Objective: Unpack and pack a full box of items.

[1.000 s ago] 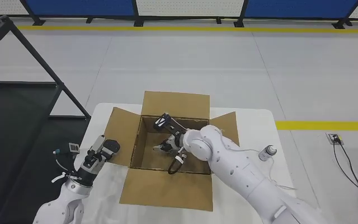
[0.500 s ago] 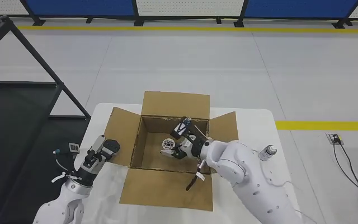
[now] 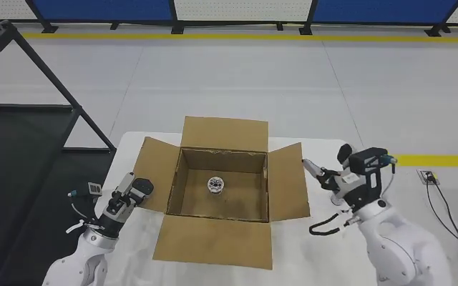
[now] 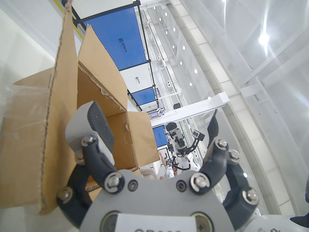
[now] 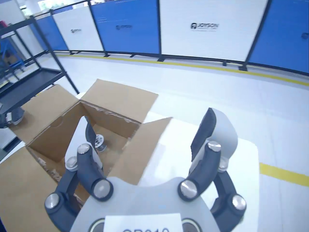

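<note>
Top view first: we've got the cardboard box [image 3: 215,243] sitting mid-frame on the white tabletop [image 3: 293,254], all four flaps folded out. On the box floor, toward its far wall, there's one small round item [image 3: 215,185], and we can't tell what it actually is. The left tool [image 3: 139,187] is at lower left, just beside the box's left flap. The right tool [image 3: 328,166] is over at the right of the frame, past the right flap and off the box. A black rack [image 3: 43,79] stands at upper left, off the tabletop.

Left wrist view: the left tool [image 4: 154,124] has its fingers spread apart with nothing between them. The box [image 4: 29,146] is on the left side of the frame, one flap edge close to a finger.

Right wrist view: the right tool [image 5: 148,126] is spread wide too, gripping nothing, pointed toward the box [image 5: 115,100] at left centre. The round item [image 5: 99,142] shows on the box floor, just beside one finger in the frame.
</note>
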Motion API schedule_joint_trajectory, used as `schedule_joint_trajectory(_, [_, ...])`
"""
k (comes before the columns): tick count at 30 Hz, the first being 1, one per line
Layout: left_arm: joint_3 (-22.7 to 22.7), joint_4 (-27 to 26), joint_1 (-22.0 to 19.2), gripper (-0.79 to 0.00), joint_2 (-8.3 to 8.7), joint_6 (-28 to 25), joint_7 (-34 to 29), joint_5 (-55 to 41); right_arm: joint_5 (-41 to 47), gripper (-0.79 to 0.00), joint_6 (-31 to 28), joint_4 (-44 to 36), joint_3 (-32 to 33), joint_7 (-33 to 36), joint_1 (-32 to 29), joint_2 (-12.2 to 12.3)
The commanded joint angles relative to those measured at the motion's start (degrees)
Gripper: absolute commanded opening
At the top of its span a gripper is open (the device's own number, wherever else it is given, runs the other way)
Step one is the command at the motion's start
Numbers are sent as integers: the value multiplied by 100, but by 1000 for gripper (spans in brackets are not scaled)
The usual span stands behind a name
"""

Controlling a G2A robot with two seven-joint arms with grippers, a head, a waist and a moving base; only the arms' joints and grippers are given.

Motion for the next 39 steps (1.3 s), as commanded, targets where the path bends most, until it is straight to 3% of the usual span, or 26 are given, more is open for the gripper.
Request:
schedule_joint_trajectory(1, [0, 0, 0, 0, 0, 0, 0, 0, -105, 0, 142, 25, 248, -134, -245, 11])
schedule_joint_trajectory(12, [0, 0, 0, 0, 0, 0, 0, 0, -121, 0, 458, 1139, 747, -284, -741, 46])
schedule_joint_trajectory(17, [0, 0, 0, 0, 0, 0, 0, 0, -416, 0, 768, 1785, 623, 135, -479, 62])
schedule_joint_trajectory(22, [0, 0, 0, 0, 0, 0, 0, 0, -507, 0, 656, 2291, 425, 368, -191, 76])
schedule_joint_trajectory(34, [0, 0, 0, 0, 0, 0, 0, 0, -547, 0, 698, 2958, 196, 372, 214, 87])
schedule_joint_trajectory(36, [0, 0, 0, 0, 0, 0, 0, 0, -555, -160, 682, 3025, 176, 368, 256, 91])
schedule_joint_trajectory(37, [0, 0, 0, 0, 0, 0, 0, 0, -552, -185, 682, 3051, 163, 372, 272, 92])
schedule_joint_trajectory(39, [0, 0, 0, 0, 0, 0, 0, 0, -564, -336, 681, 3086, 138, 379, 298, 95])
